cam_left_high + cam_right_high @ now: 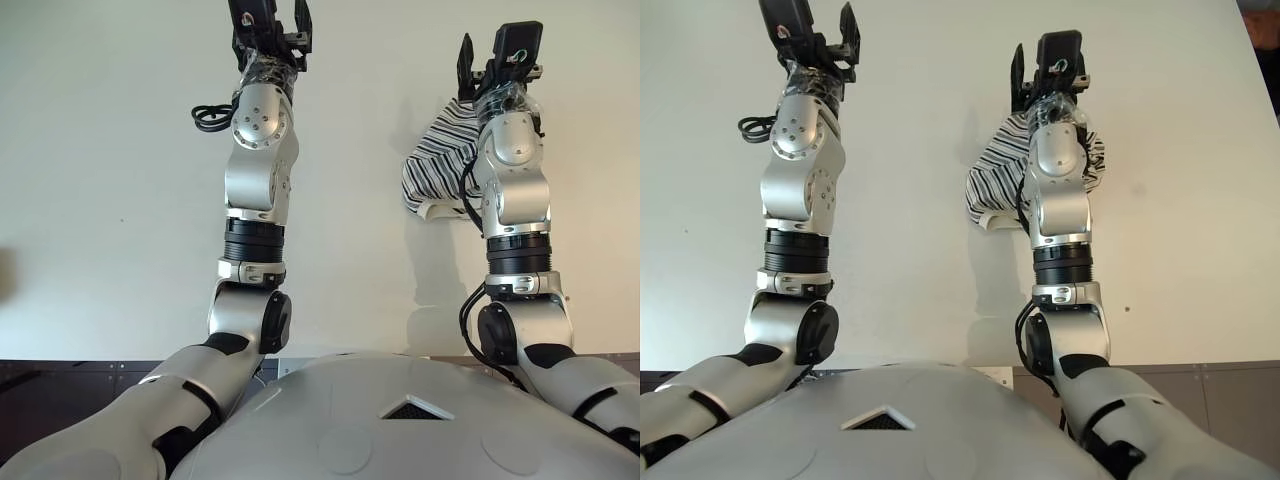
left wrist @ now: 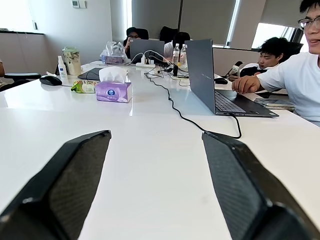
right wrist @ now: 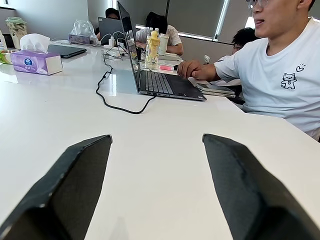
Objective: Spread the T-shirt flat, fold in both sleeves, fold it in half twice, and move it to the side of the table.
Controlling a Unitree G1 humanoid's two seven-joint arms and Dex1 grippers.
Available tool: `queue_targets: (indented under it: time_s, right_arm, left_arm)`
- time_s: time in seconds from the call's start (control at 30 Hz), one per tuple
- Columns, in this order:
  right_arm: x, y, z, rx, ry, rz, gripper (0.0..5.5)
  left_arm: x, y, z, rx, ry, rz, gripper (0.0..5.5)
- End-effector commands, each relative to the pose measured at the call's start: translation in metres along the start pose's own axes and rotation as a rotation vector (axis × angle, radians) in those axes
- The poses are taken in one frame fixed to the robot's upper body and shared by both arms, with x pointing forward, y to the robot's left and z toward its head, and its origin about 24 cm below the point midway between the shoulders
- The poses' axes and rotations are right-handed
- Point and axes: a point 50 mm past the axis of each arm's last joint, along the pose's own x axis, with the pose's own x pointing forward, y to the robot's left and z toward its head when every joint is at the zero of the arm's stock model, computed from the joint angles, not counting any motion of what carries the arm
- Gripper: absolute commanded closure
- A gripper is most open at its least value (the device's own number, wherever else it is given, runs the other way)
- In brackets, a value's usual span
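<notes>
Left eye view shows the shirt [image 1: 435,165] bunched on the table [image 1: 100,150] under the right forearm, with the left gripper [image 2: 156,137] and right gripper [image 3: 157,137] both spread wide and empty, probably poised to start flattening it.

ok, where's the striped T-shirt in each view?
Left eye: T-shirt right of centre, partly under the right arm.
Right eye: T-shirt at centre, same arm over it.
Left wrist: table and laptop ahead instead.
Right wrist: the same.
Shared landmark: right hand, just beyond it in both eye views.

Soft, crumpled striped cloth T-shirt [image 1: 435,165] on a smooth, faintly glossy white table [image 1: 100,150].
</notes>
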Motion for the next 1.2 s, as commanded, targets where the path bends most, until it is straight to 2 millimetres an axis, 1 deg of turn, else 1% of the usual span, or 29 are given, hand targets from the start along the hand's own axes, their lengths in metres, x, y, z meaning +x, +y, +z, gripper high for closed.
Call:
queue_targets:
  time_s: [0.03, 0.1, 0.13, 0.17, 0.23, 0.3, 0.37, 0.4, 0.43, 0.53, 0.6, 0.7, 0.77, 0.83, 0.97, 1.03, 1.1, 1.2]
  right_arm:
    - [0.009, -0.004, 0.010, -0.045, -0.040, 0.003, 2.16]
    - [0.008, -0.006, 0.006, -0.069, -0.036, 0.012, 2.16]
    - [0.006, -0.008, 0.001, -0.053, -0.015, 0.005, 2.16]
    - [0.004, -0.006, -0.004, -0.006, 0.013, 0.003, 2.16]
    - [0.000, 0.001, -0.008, 0.151, 0.077, -0.023, 2.16]
    - [-0.003, 0.007, -0.009, 0.194, 0.112, -0.003, 2.16]
    - [-0.007, 0.009, -0.012, 0.130, 0.113, 0.051, 2.16]
    - [-0.008, 0.011, -0.010, 0.090, 0.093, 0.080, 2.16]
    - [-0.006, 0.012, -0.006, 0.054, 0.063, 0.092, 2.16]
    - [0.001, 0.016, 0.005, 0.017, -0.001, 0.081, 2.16]
    - [0.003, 0.017, 0.009, -0.014, -0.030, 0.083, 2.16]
    - [-0.001, 0.007, 0.000, -0.008, -0.009, 0.039, 2.16]
    - [-0.006, 0.002, -0.008, 0.005, 0.023, 0.006, 2.16]
    - [-0.010, 0.001, -0.015, -0.009, 0.040, -0.007, 2.16]
    - [-0.019, 0.004, -0.022, -0.064, 0.073, 0.057, 2.16]
    - [-0.023, 0.000, -0.024, -0.080, 0.084, 0.069, 2.16]
    - [-0.025, -0.001, -0.025, -0.086, 0.088, 0.069, 2.16]
    - [-0.027, 0.003, -0.024, -0.070, 0.070, 0.094, 2.16]
  left_arm:
    - [0.008, -0.010, 0.008, -0.030, -0.036, -0.059, 2.09]
    - [0.005, -0.006, 0.003, -0.022, -0.035, -0.056, 2.09]
    - [0.002, -0.003, -0.001, -0.016, -0.032, -0.046, 2.09]
    - [0.000, -0.002, -0.004, -0.019, -0.026, -0.031, 2.09]
    - [-0.005, -0.004, -0.007, -0.063, -0.018, -0.017, 2.09]
    - [-0.010, -0.007, -0.012, -0.111, 0.001, -0.018, 2.09]
    - [-0.016, -0.005, -0.022, -0.079, 0.053, 0.017, 2.09]
    - [-0.018, -0.004, -0.027, -0.072, 0.084, 0.026, 2.09]
    - [-0.017, -0.003, -0.026, -0.069, 0.093, 0.026, 2.09]
    - [-0.004, -0.004, -0.010, -0.076, 0.035, -0.014, 2.09]
    - [0.002, -0.002, -0.001, -0.069, -0.006, -0.015, 2.09]
    - [-0.004, 0.006, -0.010, -0.084, 0.013, 0.046, 2.09]
    - [-0.012, 0.004, -0.020, -0.066, 0.041, 0.041, 2.09]
    - [-0.019, 0.001, -0.024, -0.052, 0.054, 0.014, 2.09]
    - [-0.025, 0.004, -0.026, -0.063, 0.066, -0.011, 2.09]
    - [-0.029, 0.007, -0.028, -0.080, 0.076, -0.022, 2.09]
    - [-0.032, 0.006, -0.028, -0.099, 0.078, -0.042, 2.09]
    - [-0.034, 0.001, -0.027, -0.117, 0.081, -0.066, 2.09]
